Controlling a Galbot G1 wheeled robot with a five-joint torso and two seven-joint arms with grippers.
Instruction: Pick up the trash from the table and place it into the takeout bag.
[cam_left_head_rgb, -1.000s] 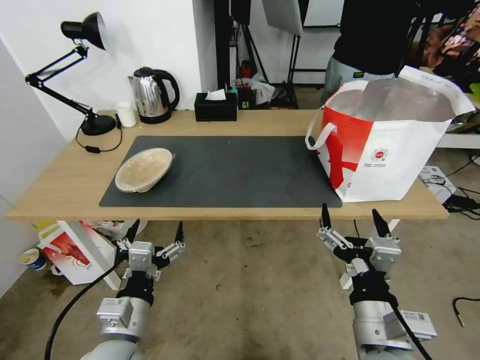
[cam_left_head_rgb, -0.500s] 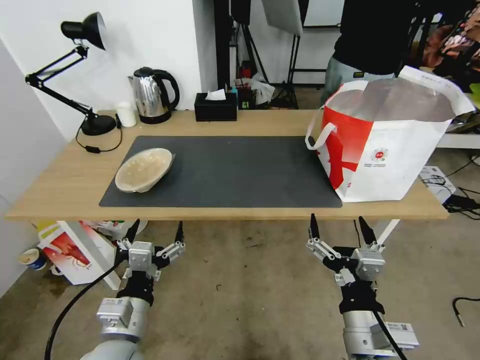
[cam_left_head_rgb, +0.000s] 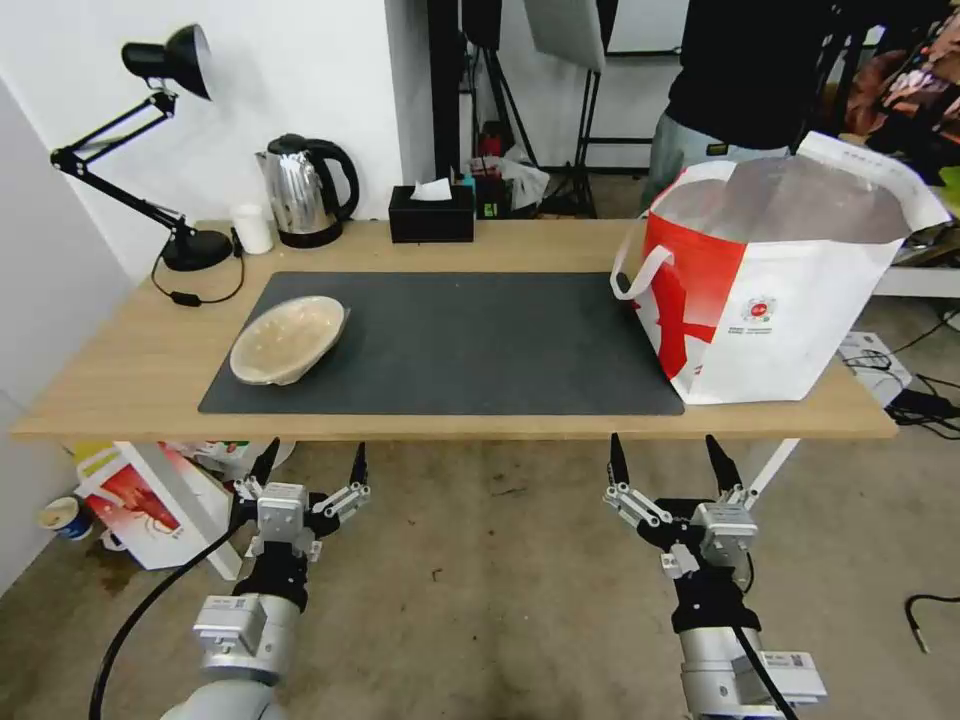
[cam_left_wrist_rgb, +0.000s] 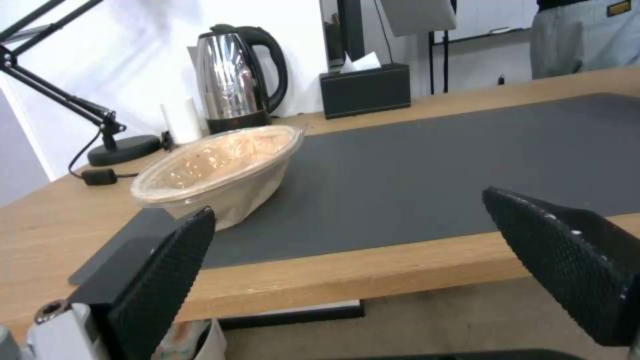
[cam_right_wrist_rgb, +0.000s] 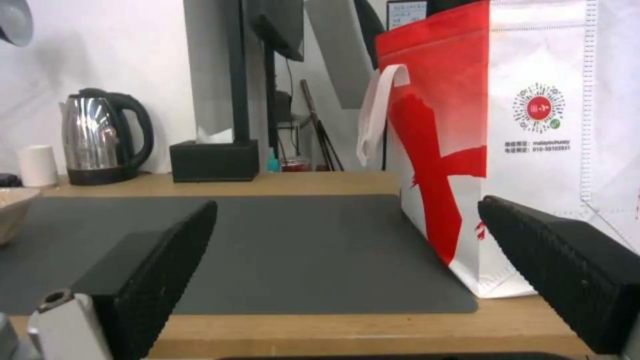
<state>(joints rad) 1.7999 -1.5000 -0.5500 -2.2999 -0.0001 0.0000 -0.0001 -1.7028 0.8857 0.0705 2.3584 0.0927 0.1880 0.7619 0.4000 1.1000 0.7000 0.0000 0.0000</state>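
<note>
A shallow tan bowl (cam_left_head_rgb: 288, 340) (cam_left_wrist_rgb: 217, 172), the trash, lies on the left part of the dark-grey mat (cam_left_head_rgb: 450, 345) on the light-wood table (cam_left_head_rgb: 130, 360). The white-and-red takeout bag (cam_left_head_rgb: 775, 280) (cam_right_wrist_rgb: 520, 125) stands open at the table's right end, its foil lining showing. My left gripper (cam_left_head_rgb: 311, 466) hangs open below the table's front edge, in front of the bowl. Lower right, my right gripper (cam_left_head_rgb: 665, 458) is open too, below the front edge near the bag. Both hold nothing.
A steel kettle (cam_left_head_rgb: 305, 190), a black tissue box (cam_left_head_rgb: 432, 213), a white cup (cam_left_head_rgb: 253, 229) and a black desk lamp (cam_left_head_rgb: 170, 150) line the table's back. A red-and-white carton (cam_left_head_rgb: 150, 500) sits on the floor under the left end. A person stands behind the bag.
My right gripper has dropped lower and shifted left, away from the table edge. The left arm, bowl and bag have not moved.
</note>
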